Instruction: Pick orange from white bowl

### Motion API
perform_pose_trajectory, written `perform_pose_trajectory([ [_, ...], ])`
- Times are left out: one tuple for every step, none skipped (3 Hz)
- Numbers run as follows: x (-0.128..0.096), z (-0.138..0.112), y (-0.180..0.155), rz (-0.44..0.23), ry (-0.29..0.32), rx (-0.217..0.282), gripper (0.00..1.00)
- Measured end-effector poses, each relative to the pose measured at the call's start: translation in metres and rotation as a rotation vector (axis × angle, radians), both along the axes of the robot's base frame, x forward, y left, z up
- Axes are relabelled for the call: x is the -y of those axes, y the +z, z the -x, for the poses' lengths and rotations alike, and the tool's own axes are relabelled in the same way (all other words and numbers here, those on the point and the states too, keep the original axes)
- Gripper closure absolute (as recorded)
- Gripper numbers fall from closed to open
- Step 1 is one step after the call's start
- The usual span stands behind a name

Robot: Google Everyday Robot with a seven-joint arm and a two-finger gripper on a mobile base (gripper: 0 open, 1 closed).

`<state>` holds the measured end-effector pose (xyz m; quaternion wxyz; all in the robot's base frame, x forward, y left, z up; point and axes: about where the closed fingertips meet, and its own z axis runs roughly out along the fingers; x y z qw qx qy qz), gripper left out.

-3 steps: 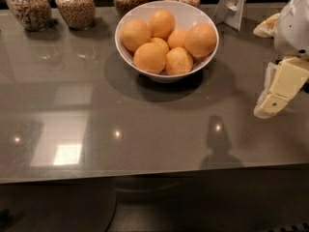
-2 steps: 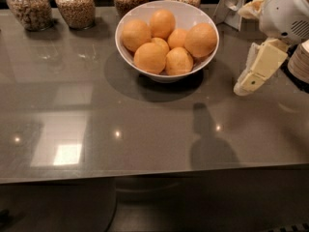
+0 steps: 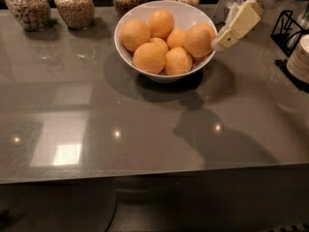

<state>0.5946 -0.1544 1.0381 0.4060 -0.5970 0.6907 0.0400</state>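
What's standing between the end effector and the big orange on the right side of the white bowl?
Nothing visible. The end effector hovers at the right rim of the white bowl, right next to the orange. The other oranges lie on that orange's far side, to the left.

The glossy grey table (image 3: 145, 134) carries the white bowl (image 3: 126, 56) at 12 o'clock from its middle, and four glass jars of grains (image 3: 75, 6) stand in a row along the far edge, from 10 to 12 o'clock. At 2 o'clock sit a black wire rack (image 3: 288, 28) and, just beside it, a stack of pale plates (image 3: 300, 59). The gripper (image 3: 219, 43) hangs above the table at the bowl's 3 o'clock rim
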Motion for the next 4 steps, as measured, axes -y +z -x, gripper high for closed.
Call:
perform_pose_trajectory([
  [0.000,0.000,0.000,0.000,0.000,0.000,0.00],
  [0.001,-0.011,-0.011,-0.016,-0.019,-0.002,0.00],
  [-0.001,-0.026,-0.020,-0.014,-0.028,-0.006,0.02],
  [-0.006,-0.041,-0.032,-0.009,-0.023,-0.024,0.20],
])
